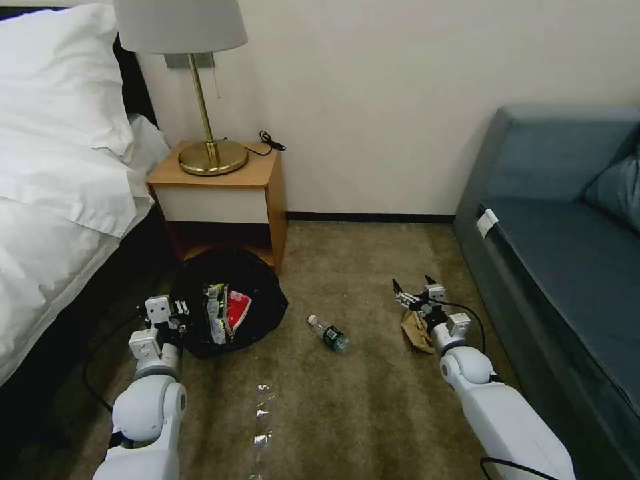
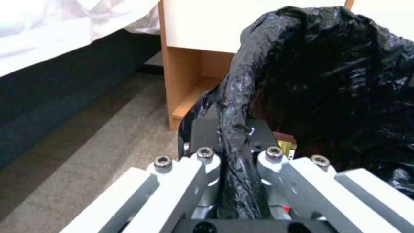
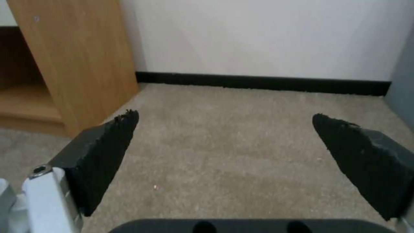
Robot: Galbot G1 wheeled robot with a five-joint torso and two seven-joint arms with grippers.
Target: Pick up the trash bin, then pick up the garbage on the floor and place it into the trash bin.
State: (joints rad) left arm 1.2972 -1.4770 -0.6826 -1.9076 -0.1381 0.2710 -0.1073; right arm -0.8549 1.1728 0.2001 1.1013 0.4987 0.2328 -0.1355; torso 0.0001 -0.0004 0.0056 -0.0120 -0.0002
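The trash bin [image 1: 230,303], lined with a black bag, is seen just in front of the wooden nightstand [image 1: 220,193], beside the bed [image 1: 60,200], tilted so that its mouth faces the camera in the head view. Its bagged rim is clamped by the left pincer [image 1: 175,317], which is closed on the folded plastic, as the left wrist view makes plain [image 2: 235,155]. Inside the bin a red-and-white wrapper [image 1: 237,312] and a dark-and-yellow snack wrapper [image 1: 215,312] are visible, lying side by side. On the carpet [image 1: 347,400], to the right of the bin and apart from it, a small clear bottle [image 1: 328,333] is lying on its side. Farther right of the bin, near the blue sofa [image 1: 567,253], crumpled brown paper [image 1: 417,331] is found on the carpet. The right pincer [image 1: 412,291] is held just above that paper with its jaws spread wide and nothing between them [image 3: 224,142]
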